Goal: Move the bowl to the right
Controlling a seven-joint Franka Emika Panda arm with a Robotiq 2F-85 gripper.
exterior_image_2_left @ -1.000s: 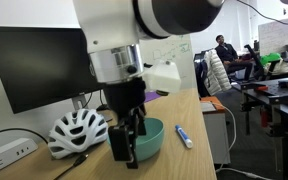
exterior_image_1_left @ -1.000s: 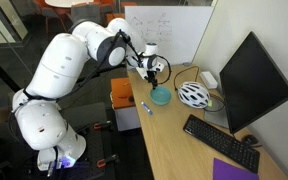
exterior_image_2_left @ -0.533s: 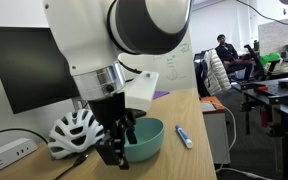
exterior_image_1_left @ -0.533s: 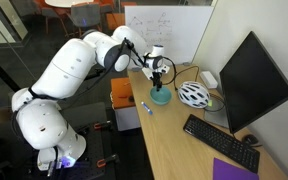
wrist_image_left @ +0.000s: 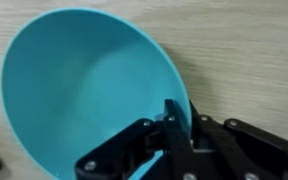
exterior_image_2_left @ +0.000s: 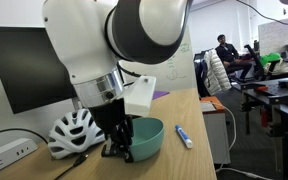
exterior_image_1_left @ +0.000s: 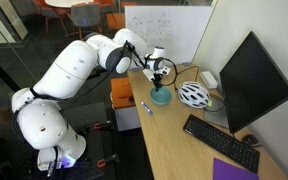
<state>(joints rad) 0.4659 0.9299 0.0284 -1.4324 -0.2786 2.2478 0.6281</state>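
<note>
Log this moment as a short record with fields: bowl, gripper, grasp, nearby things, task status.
bowl: teal bowl, upright on the desk
gripper: gripper down at the bowl's rim, one finger inside, one outside
grasp: looks clamped on the rim
nearby things: helmet beside the bowl, not touching it; pen on the other side, apart
task status: bowl held but sitting on the desk, not yet moved
</note>
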